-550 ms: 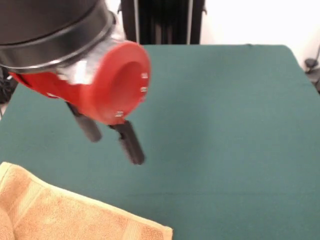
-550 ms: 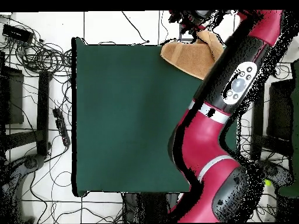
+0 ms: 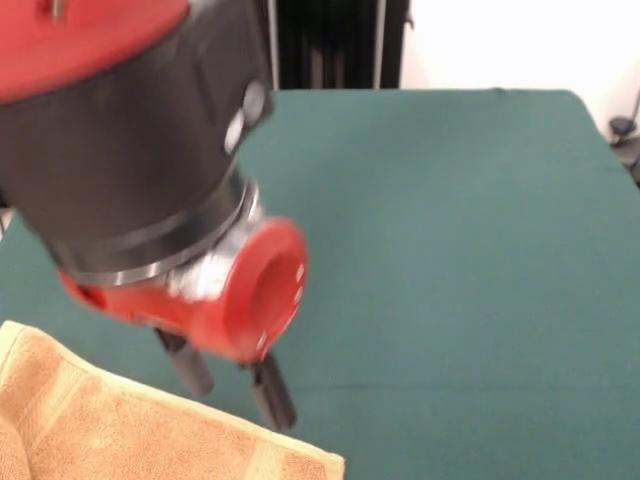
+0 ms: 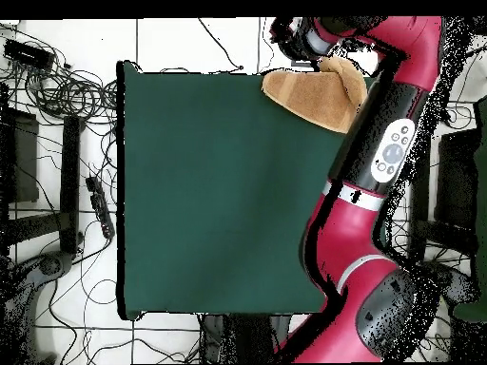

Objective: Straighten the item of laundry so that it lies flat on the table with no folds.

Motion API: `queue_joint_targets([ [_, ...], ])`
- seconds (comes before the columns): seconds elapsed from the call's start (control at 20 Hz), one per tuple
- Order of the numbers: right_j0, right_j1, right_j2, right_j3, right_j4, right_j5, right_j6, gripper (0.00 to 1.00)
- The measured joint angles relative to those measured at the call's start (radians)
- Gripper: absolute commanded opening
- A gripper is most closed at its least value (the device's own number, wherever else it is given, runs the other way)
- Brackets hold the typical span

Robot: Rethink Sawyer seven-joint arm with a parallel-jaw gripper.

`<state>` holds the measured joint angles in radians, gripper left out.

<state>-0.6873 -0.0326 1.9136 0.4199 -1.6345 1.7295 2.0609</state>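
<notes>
The orange-yellow towel point(image 3: 110, 425) lies at the near left corner of the green table point(image 3: 450, 250) and runs out of the picture at the bottom and left. In the overhead view the towel point(image 4: 304, 95) lies mostly flat, its right end folded over, at the table's point(image 4: 209, 190) top right corner, partly under the arm. My gripper point(image 3: 230, 385) hangs well above the towel's far edge. Its two dark fingers point(image 3: 272, 395) stand apart with nothing between them. In the overhead view the gripper's dark wrist shows at the top.
A black stand point(image 3: 330, 45) is behind the table's far edge. A dark object point(image 3: 625, 135) sits off the right edge. Cables and dark equipment point(image 4: 57, 105) lie on the floor left of the table in the overhead view.
</notes>
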Motion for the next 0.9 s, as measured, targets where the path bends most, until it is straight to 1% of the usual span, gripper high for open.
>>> queue_joint_targets([
  [0.1,-0.001,0.019,-0.012,-0.012,0.009,-0.025,0.000,1.00],
  [0.15,0.000,0.045,-0.010,-0.034,0.010,-0.032,0.000,1.00],
  [0.3,0.004,0.075,0.002,-0.070,0.001,-0.025,0.000,1.00],
  [0.5,0.009,0.130,0.053,-0.150,-0.084,0.020,-0.014,1.00],
  [0.65,0.009,0.155,0.077,-0.181,-0.124,0.037,-0.021,1.00],
  [0.75,0.008,0.168,0.077,-0.187,-0.119,0.037,-0.021,1.00],
  [0.9,0.006,0.185,0.071,-0.183,-0.085,0.037,-0.021,1.00],
])
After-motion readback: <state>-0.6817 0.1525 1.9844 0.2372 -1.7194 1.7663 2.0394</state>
